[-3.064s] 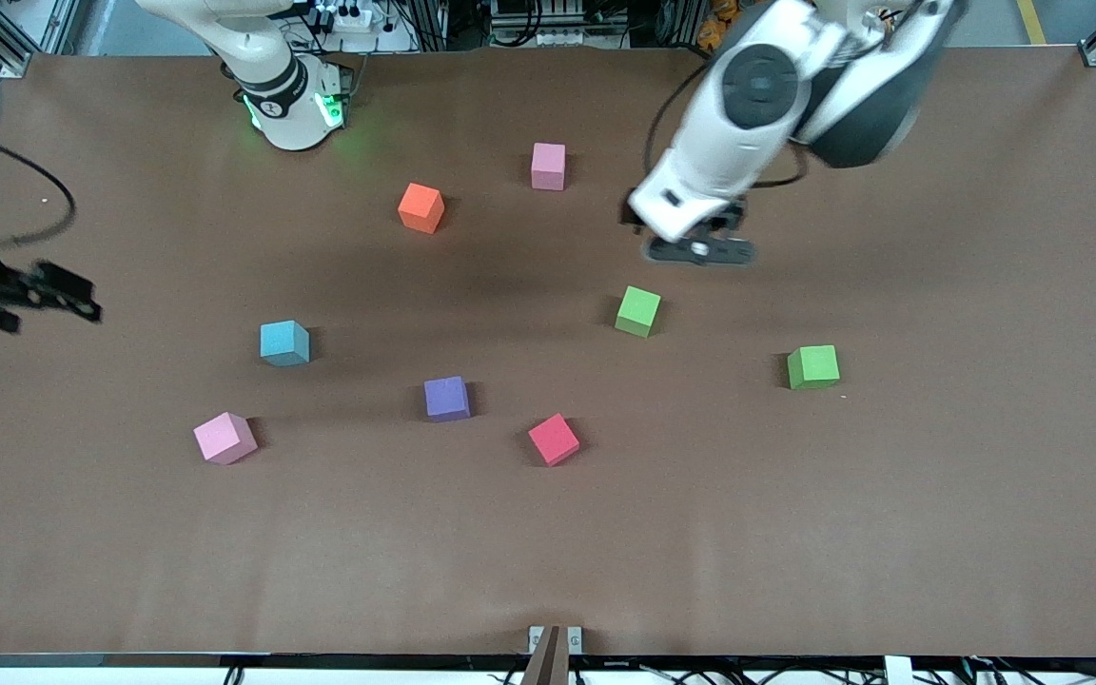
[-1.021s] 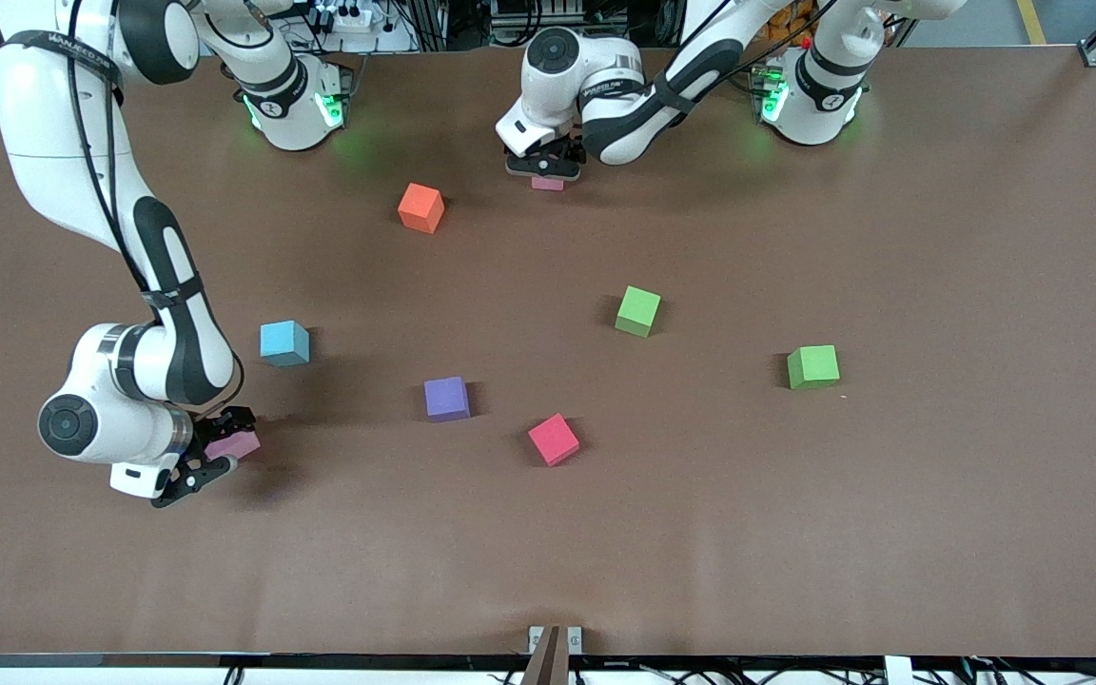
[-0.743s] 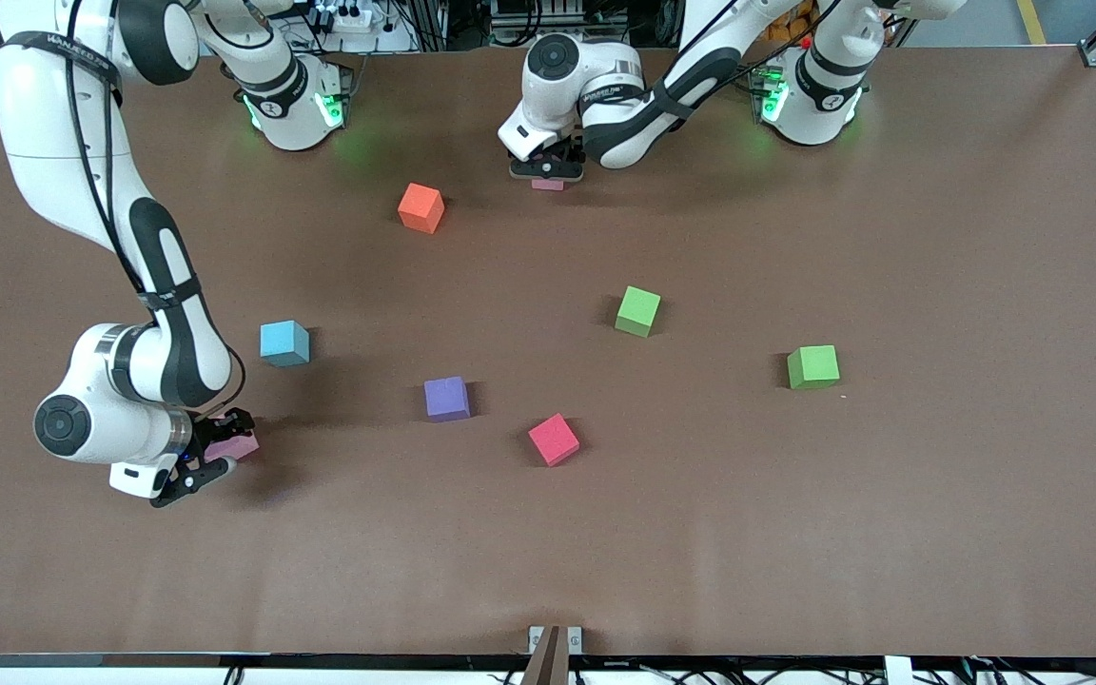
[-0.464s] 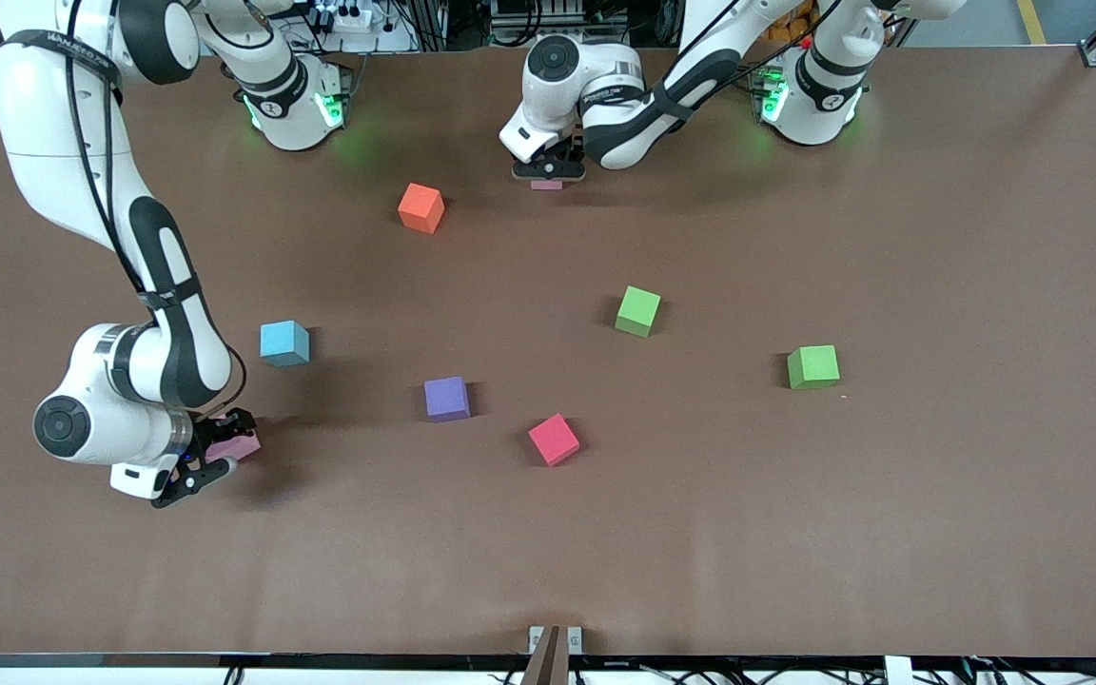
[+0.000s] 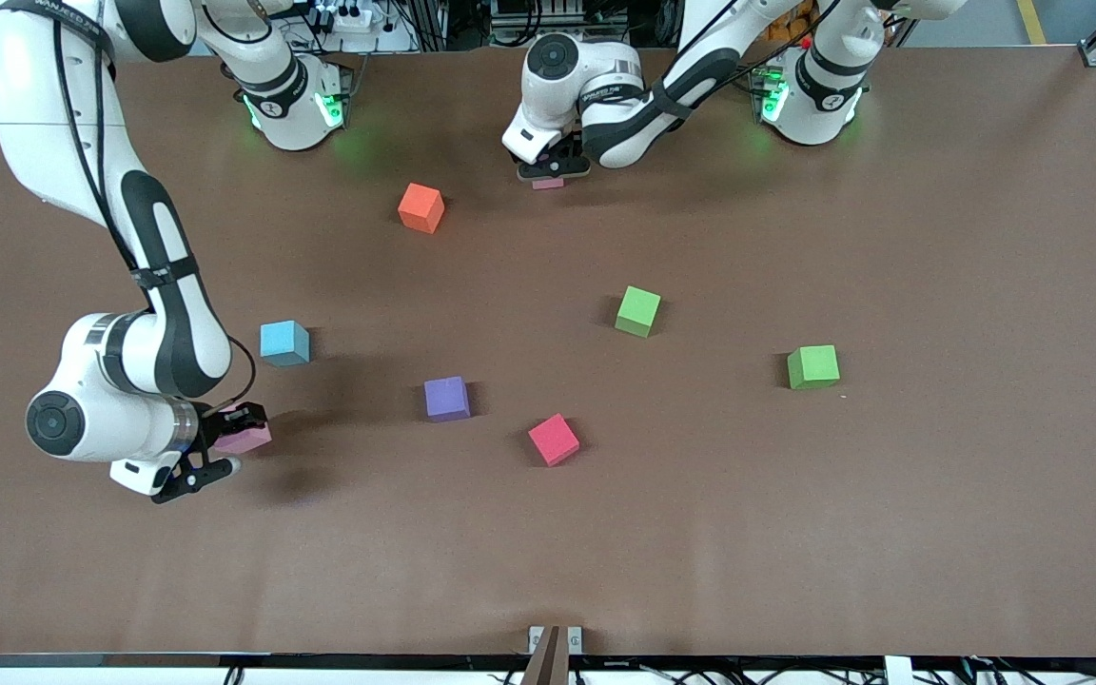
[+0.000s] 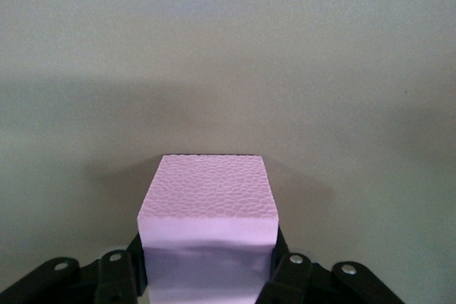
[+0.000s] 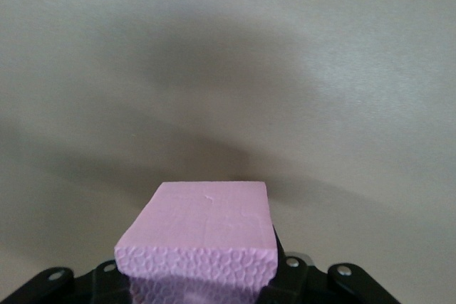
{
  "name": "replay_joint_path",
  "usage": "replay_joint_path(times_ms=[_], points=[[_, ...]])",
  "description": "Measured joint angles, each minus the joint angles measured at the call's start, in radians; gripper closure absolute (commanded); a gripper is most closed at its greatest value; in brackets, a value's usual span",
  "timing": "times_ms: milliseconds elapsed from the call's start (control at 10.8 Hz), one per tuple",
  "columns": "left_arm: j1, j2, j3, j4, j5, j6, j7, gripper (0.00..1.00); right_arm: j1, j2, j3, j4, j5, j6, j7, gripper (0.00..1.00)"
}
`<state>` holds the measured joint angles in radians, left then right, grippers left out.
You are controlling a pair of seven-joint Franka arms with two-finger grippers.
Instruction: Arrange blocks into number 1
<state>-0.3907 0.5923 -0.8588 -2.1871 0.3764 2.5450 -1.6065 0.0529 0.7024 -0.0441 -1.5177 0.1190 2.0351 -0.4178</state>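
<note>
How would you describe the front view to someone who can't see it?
Two white robot arms each grip a pink block: the right hand low near the camera, the left hand near the bases. Orange, blue, purple, red and two green blocks lie scattered on the brown table.

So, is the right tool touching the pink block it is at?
Touching. The right wrist view shows the right tool shut on the pink block, a finger pressed against each side.
</note>
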Motion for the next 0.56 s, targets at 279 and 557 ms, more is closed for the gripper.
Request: replay_joint_path(times_ms=[279, 557], points=[[-0.003, 0.000, -0.007, 0.000, 0.000, 0.000, -0.004, 0.41, 0.026, -0.025, 0.006, -0.028, 0.000, -0.031, 0.031, 1.00], [-0.007, -0.001, -0.022, -0.001, 0.056, 0.000, -0.004, 0.63, 0.042, -0.080, 0.013, -0.118, 0.015, -0.040, 0.039, 1.00]])
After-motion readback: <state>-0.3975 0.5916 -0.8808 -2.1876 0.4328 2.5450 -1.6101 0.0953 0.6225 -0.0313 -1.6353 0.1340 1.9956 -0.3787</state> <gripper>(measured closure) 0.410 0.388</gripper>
